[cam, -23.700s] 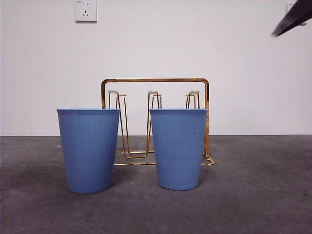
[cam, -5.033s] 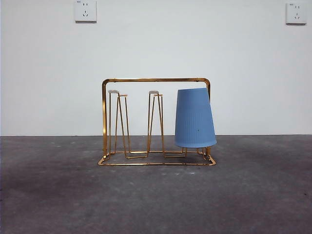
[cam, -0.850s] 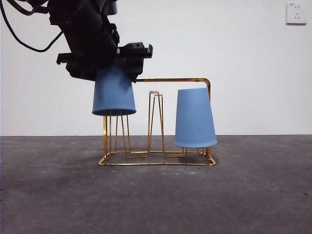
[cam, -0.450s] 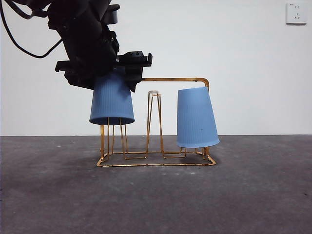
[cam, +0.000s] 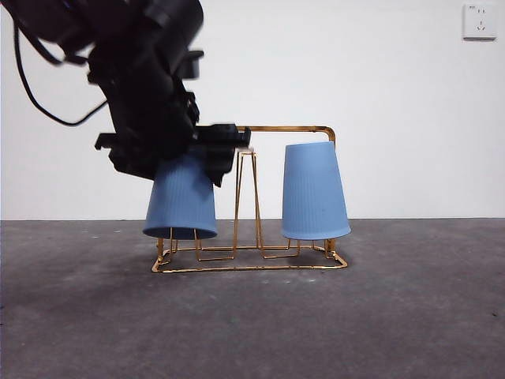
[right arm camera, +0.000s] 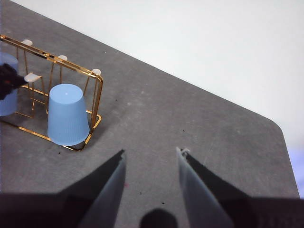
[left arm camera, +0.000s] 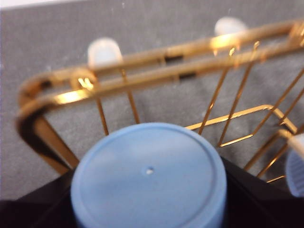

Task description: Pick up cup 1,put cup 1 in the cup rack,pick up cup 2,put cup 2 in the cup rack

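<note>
My left gripper (cam: 183,154) is shut on cup 2 (cam: 181,207), a ribbed light-blue tumbler held upside down. The cup sits low over the left prongs of the gold cup rack (cam: 292,129), its rim just above the wire base. In the left wrist view cup 2's round bottom (left arm camera: 149,175) fills the space between my jaws, with the rack's frame (left arm camera: 142,78) beyond it. Cup 1 (cam: 316,193), with a tiny dark speck, hangs upside down on the rack's right prongs. My right gripper (right arm camera: 152,156) is open and empty, high and well to the right of cup 1 (right arm camera: 68,114).
The rack's white-tipped middle prong (cam: 246,151) stands between the two cups. The grey table (cam: 394,316) meets a white wall with a socket (cam: 480,21) at the top right. The table's rounded far corner (right arm camera: 273,123) shows in the right wrist view.
My left gripper has lowered cup 2 down over the left prongs. The rack has slid a little to the left, and cup 1 has rocked and settled.
</note>
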Controlling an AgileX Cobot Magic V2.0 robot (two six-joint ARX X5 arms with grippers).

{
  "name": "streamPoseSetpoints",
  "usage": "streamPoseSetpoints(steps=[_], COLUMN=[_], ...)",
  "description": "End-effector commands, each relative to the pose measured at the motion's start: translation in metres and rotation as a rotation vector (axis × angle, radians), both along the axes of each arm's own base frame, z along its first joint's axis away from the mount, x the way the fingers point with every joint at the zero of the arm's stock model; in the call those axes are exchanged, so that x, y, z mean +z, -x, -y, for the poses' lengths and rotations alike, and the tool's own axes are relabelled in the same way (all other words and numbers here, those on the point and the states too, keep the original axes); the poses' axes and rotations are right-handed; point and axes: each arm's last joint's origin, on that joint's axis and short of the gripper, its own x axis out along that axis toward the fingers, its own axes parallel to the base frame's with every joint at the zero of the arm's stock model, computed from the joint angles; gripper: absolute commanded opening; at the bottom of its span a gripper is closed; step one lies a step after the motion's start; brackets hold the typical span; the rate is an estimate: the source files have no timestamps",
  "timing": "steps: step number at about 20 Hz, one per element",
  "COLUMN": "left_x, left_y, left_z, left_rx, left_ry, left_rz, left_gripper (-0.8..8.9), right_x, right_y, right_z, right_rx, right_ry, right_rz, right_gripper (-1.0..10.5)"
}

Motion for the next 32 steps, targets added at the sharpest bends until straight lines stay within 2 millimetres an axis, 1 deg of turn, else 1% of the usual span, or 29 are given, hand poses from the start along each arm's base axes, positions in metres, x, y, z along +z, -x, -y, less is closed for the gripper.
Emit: streamPoseSetpoints(steps=[1, 6, 7, 8, 9, 10, 11, 18, 25, 29, 32], left_x=[-0.014, -0.017, -0.017, -0.017, -0.018, -0.018, -0.019, -0.027, -0.031, -0.019, 0.001], left_y=[0.0, 0.0, 0.0, 0.0, 0.0, 0.0, 0.001, 0.006, 0.014, 0.024, 0.036], left_z=[-0.001, -0.001, -0.001, -0.002, -0.002, -0.001, -0.002, -0.007, -0.008, -0.014, -0.022], left_rx=[0.017, 0.019, 0.011, 0.002, -0.004, -0.014, -0.017, -0.065, -0.137, -0.138, -0.155], left_ry=[-0.006, -0.012, -0.007, 0.0, 0.001, 0.004, 0.0, -0.027, -0.002, -0.016, -0.002], left_rz=[-0.059, -0.075, -0.078, -0.083, -0.089, -0.096, -0.105, -0.234, -0.358, -0.402, -0.427], left_gripper=[-0.05, 0.12, 1.02, 2.63, 4.64, 5.51, 5.63, 5.63, 5.63, 5.63, 5.63], right_x=[0.001, 0.001, 0.001, 0.001, 0.001, 0.001, 0.001, 0.0, 0.0, 0.0, 0.0], right_y=[0.0, 0.0, 0.0, 0.0, 0.0, 0.0, 0.0, 0.0, 0.0, 0.0, 0.0], right_z=[0.0, 0.0, 0.0, 0.0, 0.0, 0.0, 0.0, 0.0, 0.0, 0.0, 0.0], right_rx=[0.0, 0.0, 0.0, 0.0, 0.0, 0.0, 0.0, 0.0, 0.0, 0.0, 0.001], right_ry=[-0.019, -0.018, -0.018, -0.018, -0.018, -0.018, -0.017, -0.013, -0.008, -0.008, -0.01], right_rz=[0.004, 0.004, 0.004, 0.004, 0.004, 0.004, 0.003, -0.001, -0.006, -0.006, -0.007], right_gripper=[1.9, 1.9, 1.9, 1.9, 1.9, 1.9, 1.9, 1.9, 1.9, 1.9, 1.9])
